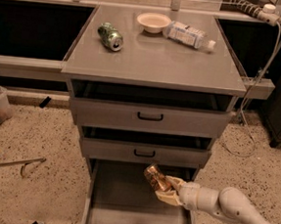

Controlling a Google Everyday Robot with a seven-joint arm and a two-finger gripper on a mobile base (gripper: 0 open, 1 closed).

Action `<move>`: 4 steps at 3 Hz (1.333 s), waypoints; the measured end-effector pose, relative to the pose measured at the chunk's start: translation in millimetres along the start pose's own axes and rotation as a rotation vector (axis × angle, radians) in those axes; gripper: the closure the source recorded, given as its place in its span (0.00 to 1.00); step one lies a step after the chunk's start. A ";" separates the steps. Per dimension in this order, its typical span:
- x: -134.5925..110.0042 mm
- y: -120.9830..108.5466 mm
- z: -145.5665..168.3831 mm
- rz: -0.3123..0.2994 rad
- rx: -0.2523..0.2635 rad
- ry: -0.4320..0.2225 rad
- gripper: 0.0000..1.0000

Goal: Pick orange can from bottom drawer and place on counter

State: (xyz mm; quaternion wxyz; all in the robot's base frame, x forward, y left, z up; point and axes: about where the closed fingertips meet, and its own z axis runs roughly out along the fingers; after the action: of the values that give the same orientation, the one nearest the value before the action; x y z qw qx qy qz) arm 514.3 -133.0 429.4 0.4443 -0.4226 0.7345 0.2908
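Note:
The bottom drawer (117,205) is pulled out, with a plain grey floor. My gripper (165,189) reaches in from the lower right on a white arm and is shut on the orange can (155,177). The can is tilted and held above the drawer floor, near the drawer's back right, just under the middle drawer's front. The counter (155,56) is the grey top of the cabinet, higher in the view.
On the counter lie a green can (110,36) at the left, a white bowl (154,22) at the back and a plastic bottle (190,36) at the right. Two shallower drawers with black handles (150,117) are partly open. A white cable (261,80) hangs at the right.

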 end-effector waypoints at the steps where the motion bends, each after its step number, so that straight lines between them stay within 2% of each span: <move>1: -94.3 8.3 -36.2 -0.062 -0.047 -0.022 1.00; 2: -183.1 13.7 -74.1 -0.126 -0.070 -0.057 1.00; 3: -260.8 23.2 -104.5 -0.207 -0.062 -0.065 1.00; 4: -260.9 23.2 -104.5 -0.207 -0.062 -0.065 1.00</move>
State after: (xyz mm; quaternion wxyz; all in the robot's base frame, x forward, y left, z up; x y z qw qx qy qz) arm 516.1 -111.3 710.6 0.4822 -0.5000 0.6628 0.2795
